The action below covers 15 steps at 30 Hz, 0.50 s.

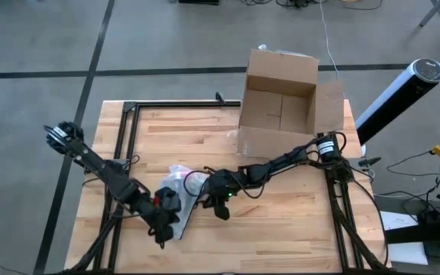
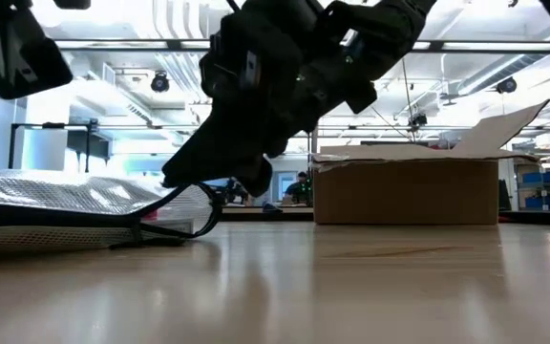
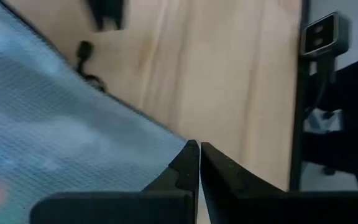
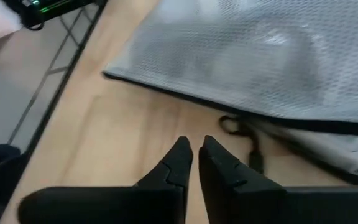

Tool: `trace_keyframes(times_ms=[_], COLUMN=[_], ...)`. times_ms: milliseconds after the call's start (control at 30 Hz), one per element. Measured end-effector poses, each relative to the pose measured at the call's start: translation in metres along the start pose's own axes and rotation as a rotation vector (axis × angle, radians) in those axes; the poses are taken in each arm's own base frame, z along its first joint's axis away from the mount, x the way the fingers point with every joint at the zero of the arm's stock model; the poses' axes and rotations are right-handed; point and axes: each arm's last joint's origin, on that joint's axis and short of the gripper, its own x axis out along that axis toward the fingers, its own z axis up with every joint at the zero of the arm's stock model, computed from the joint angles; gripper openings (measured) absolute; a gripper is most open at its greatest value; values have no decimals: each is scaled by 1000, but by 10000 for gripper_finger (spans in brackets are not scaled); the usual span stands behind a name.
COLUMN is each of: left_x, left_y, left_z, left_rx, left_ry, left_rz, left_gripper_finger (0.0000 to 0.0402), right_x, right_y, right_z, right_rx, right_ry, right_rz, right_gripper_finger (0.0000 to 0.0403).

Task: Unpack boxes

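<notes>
- Listing what lies on my wooden table (image 1: 281, 221): cardboard box (image 1: 279, 107) at the far edge, right of centre, flaps open, its inside showing bare cardboard from above; one flap hangs past the table's far edge, another stands out to its right side.
- Mesh zip pouch (image 1: 176, 183), translucent grey-white, lying flat near the front, left of centre, well apart from the box; something reddish shows through it in my left wrist view.
- Black cord loop (image 4: 241, 134) trailing from the pouch's dark-edged side onto bare wood.
- My left gripper (image 3: 194, 152): fingers pressed together, nothing between them, at the pouch's near-left edge, well above the mesh.
- My right gripper (image 4: 194, 149): fingers nearly together with a thin gap, holding nothing, low over bare wood just beside the pouch's right side and near the cord.
- Obstructions: my right arm stretches across the table from its mount on the right, passing in front of the box; the pouch sits between my two grippers.
- Black frame rails (image 1: 124, 145) run along the table's left side and far-left edge.
- Open room: bare wood between pouch and box, and across the front right.
- Off the table, right: white-and-black cylinder (image 1: 399, 92) leaning, cables on the floor.
</notes>
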Motion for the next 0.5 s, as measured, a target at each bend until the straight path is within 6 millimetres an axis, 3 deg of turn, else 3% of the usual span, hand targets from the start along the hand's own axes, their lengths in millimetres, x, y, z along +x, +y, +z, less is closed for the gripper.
trace_keyframes(times_ms=[267,500], left_x=[13,17], left_y=[-9,-12], left_z=[-1,-11], left_rx=[-23,10], left_ry=[-21,26], left_rz=[-39,-9], left_gripper_finger=[0,0], right_x=[1,0], right_y=[-5,-7], right_z=[-3,-3], right_rx=[28,50], right_ry=[19,19], right_rz=[-28,-44], right_gripper_finger=[149,169])
